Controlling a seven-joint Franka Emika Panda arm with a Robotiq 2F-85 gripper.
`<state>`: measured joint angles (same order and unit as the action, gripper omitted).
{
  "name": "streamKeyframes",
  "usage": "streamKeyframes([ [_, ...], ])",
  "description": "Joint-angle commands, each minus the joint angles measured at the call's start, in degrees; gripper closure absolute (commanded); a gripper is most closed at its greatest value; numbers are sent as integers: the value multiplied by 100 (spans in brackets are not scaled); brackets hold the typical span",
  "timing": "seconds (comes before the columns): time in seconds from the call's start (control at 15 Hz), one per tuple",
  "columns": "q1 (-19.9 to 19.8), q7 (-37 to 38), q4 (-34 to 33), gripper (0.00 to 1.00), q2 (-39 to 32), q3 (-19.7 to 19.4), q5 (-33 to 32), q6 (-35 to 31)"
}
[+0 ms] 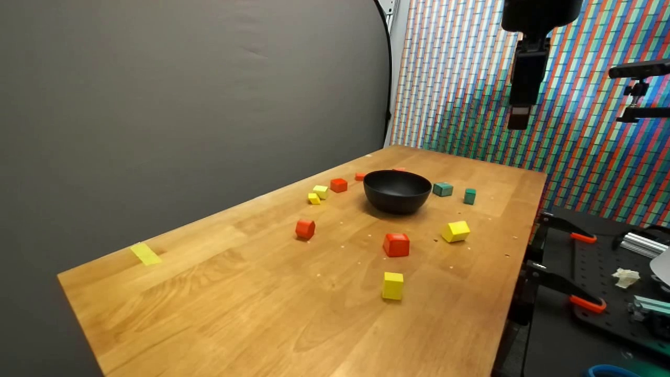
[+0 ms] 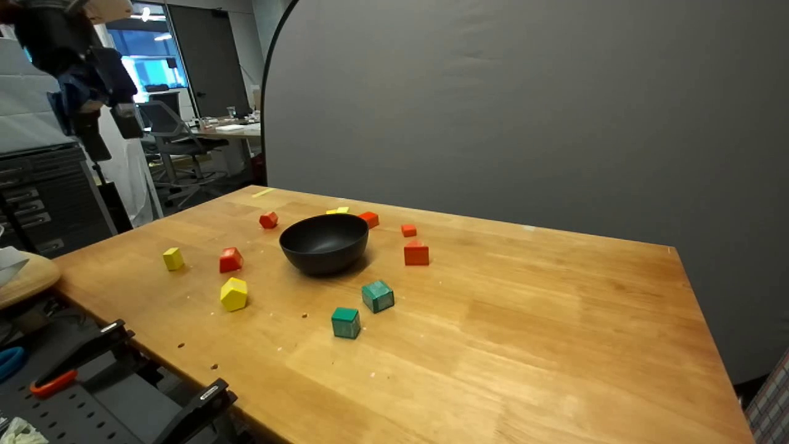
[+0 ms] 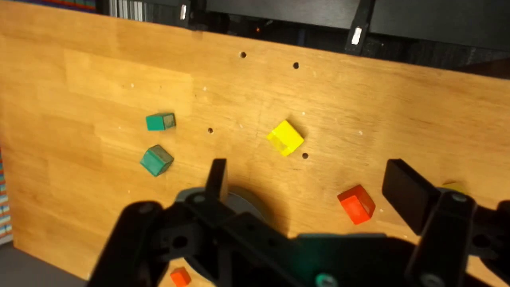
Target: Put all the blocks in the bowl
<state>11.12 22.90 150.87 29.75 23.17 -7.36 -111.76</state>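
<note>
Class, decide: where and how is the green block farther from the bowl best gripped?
Probably across two opposite upright sides, gripper coming straight down: the farther green block rests flat, top level. Prefer the pair not facing the other green block, its close neighbour.

Soft, fairly even light is falling on the wooden table (image 1: 225, 298), where the bowl (image 2: 320, 260) is casting a soft-edged shadow in all three views, while the grey backdrop (image 2: 524, 111) is looking dim in both exterior views. In an exterior view, a window (image 2: 154, 68) in the background is glaring blue-white. In the wrist view, the gripper (image 3: 306, 183) is showing near-black and out of focus, with a teal glow tinting its body.
</note>
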Motion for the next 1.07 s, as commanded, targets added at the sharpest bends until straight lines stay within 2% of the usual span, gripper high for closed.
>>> streamKeyframes([
  [0.0,198,-847,-28,0,265,-226,-543,-10],
  [0.13,266,-1295,-91,0,302,-370,-722,-276],
  [0.2,194,-830,-65,0,136,-244,-572,-75],
  [0.47,255,-1126,-41,0,130,-346,-540,-221],
  [0.53,405,-1388,56,0,-8,-522,-220,-558],
  [0.67,465,-1807,274,0,-256,-650,-171,-1501],
  [0.87,410,-2465,273,0,-1111,-866,-221,-2848],
  [1.0,450,-3064,109,0,-1835,-1063,-46,-3500],
])
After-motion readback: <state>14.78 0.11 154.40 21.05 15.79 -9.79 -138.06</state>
